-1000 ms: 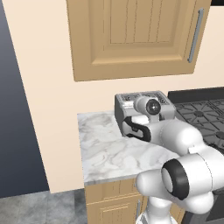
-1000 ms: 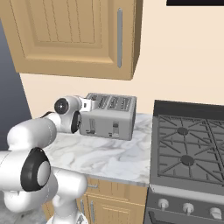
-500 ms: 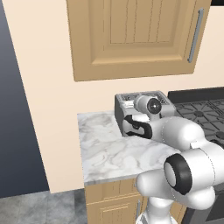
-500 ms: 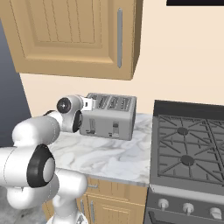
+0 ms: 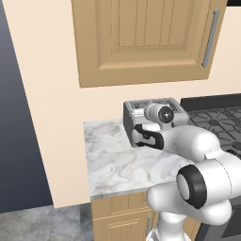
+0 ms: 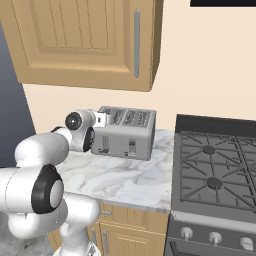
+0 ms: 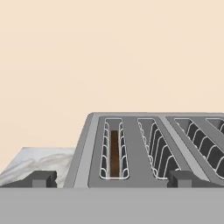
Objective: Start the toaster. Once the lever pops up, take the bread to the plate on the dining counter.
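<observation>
since a second ago your arm has barely shifted; gripper [image 7: 112, 180] spread wide, empty (straddling the bread [image 7: 114, 153] slot); toaster [image 6: 125, 132] lever [image 6: 132, 147] lies below, on the front.

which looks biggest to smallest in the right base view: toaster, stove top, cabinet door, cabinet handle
1. cabinet door, cut off by the frame edge
2. stove top, also cut off
3. toaster
4. cabinet handle

The door and stove top look close in size, so their order is unsure.

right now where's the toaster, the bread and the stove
toaster [image 6: 125, 142], right base view, on its grey front face
bread [image 7: 114, 153], hand view, on the brown slice's top edge down in the left slot
stove [image 6: 215, 170], right base view, on the dark burner grate
</observation>
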Available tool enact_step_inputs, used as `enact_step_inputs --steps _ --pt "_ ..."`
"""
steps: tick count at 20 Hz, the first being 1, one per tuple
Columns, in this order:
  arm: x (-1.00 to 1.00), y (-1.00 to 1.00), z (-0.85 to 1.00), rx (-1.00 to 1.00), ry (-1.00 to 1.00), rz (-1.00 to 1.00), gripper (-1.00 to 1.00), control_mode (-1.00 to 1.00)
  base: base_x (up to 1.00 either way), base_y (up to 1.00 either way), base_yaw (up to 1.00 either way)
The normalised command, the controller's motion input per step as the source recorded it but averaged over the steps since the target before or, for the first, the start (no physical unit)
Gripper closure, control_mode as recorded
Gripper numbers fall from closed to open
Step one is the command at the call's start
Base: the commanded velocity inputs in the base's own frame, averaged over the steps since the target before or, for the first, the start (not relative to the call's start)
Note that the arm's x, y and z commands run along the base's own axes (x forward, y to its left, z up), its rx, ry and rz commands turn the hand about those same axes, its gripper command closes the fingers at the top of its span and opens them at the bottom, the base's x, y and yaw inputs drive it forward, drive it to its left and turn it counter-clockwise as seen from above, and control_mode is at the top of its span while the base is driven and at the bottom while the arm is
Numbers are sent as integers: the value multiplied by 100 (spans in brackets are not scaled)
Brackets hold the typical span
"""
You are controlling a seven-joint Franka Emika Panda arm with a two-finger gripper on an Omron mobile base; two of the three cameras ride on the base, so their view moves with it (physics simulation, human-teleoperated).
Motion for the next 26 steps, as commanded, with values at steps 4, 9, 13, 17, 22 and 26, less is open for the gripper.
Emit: enact_step_inputs --steps 4,9,13,17,22,26 --pt "0 0 -2 0 0 0 -100 -100 0 0 0" --pt "0 0 -1 0 0 -1 -100 -100 0 0 0" --pt "1 0 0 0 0 -1 -100 -100 0 0 0" --pt "0 0 -1 0 0 -3 -100 -100 0 0 0" --pt "0 0 0 0 0 -1 -100 -100 0 0 0" --pt "0 0 0 0 0 0 -100 -100 0 0 0"
